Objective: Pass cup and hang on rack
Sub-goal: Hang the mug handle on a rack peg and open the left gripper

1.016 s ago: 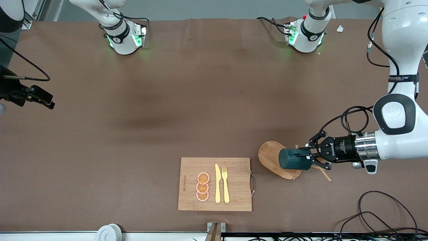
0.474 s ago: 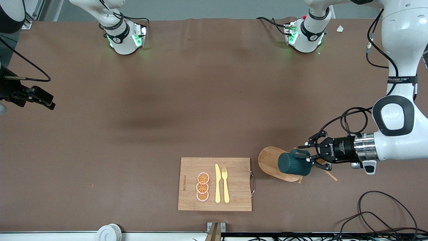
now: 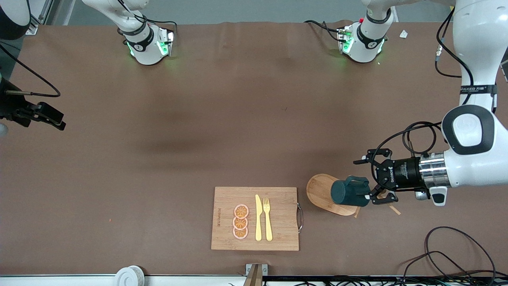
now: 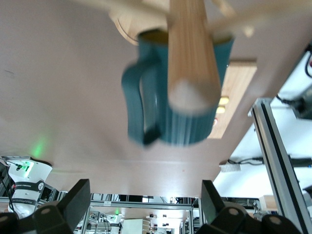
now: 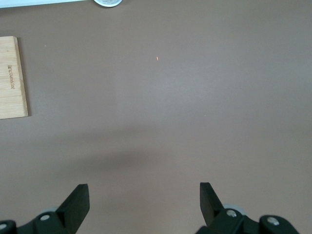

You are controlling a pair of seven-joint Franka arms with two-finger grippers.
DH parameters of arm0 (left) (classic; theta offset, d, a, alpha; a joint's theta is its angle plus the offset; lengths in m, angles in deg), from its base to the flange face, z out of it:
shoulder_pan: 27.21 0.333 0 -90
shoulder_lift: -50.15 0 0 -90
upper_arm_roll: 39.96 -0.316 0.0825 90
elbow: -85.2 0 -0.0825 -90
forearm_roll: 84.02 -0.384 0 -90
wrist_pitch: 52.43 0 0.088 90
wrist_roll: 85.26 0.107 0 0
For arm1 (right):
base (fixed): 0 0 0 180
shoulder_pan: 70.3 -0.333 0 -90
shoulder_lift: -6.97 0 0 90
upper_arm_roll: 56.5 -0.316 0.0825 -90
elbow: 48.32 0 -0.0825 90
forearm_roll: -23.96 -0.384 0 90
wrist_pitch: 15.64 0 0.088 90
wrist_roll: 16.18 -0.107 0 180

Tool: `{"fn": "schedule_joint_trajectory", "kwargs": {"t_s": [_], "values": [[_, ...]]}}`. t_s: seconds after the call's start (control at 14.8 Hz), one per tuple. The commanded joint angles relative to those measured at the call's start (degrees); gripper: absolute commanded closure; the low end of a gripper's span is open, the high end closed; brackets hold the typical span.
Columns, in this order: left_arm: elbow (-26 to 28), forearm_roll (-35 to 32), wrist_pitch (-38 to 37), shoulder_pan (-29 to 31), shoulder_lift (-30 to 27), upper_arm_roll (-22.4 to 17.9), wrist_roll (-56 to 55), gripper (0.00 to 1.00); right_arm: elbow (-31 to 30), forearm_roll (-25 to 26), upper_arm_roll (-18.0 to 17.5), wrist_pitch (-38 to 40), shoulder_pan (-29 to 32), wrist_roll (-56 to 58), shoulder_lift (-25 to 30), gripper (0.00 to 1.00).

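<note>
Left claw (image 3: pixel 367 180) stands wide open at the lower right of the front view, its two fingers spread apart and holding nothing, with the cup (image 3: pixel 349 192) just off its fingertips. In the left wrist view the same fingers (image 4: pixel 73 202) show well apart with the cup (image 4: pixel 170 92) hanging clear between them and farther off, blurred at its edges. That cup is on the rack (image 3: pixel 329 194), over the oval base, handle turned toward the robots' bases; which peg carries it cannot be made out, since the cup covers the post in the front view. The rack's post (image 4: pixel 190 53) crosses in front of the cup in the left wrist view, and thin pegs run off the upper edge there, cut off.

The left arm comes from its base at the upper right, bends down the right edge of the frame and lies level, wrist pointing toward the middle of the desk (image 3: pixel 238 131).

The right claw (image 3: pixel 43 115) waits at the left edge, partly out of frame, over bare desk; the right wrist view shows its fingers (image 5: pixel 75 204) wide apart and empty.

One cutting board (image 3: pixel 222 238) lies at lower centre, beside the rack toward the right arm's end. On it: three orange slices (image 3: pixel 240 221), one yellow knife (image 3: pixel 258 217), one yellow fork (image 3: pixel 268 219).
</note>
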Motion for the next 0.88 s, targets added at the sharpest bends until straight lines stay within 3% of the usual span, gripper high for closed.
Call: {"fn": "schedule_joint_trajectory", "kwargs": {"t_s": [0.0,0.47,0.81], "values": [[0.5,-3.8,-0.7,0.0,-4.8,1.3,0.6,0.0,-2.3,0.5,-0.3,-0.9,0.2,0.3,1.9,0.0],[1.1,-25.5,-1.0,0.8,-11.7,4.6,16.8,0.0,-3.1,0.5,-0.3,-1.6,0.3,0.3,2.1,0.0],[1.0,-39.9,-7.1,0.7,-15.2,5.6,34.1,0.0,-3.1,0.5,-0.3,-1.7,0.2,0.2,2.0,0.0]]}}
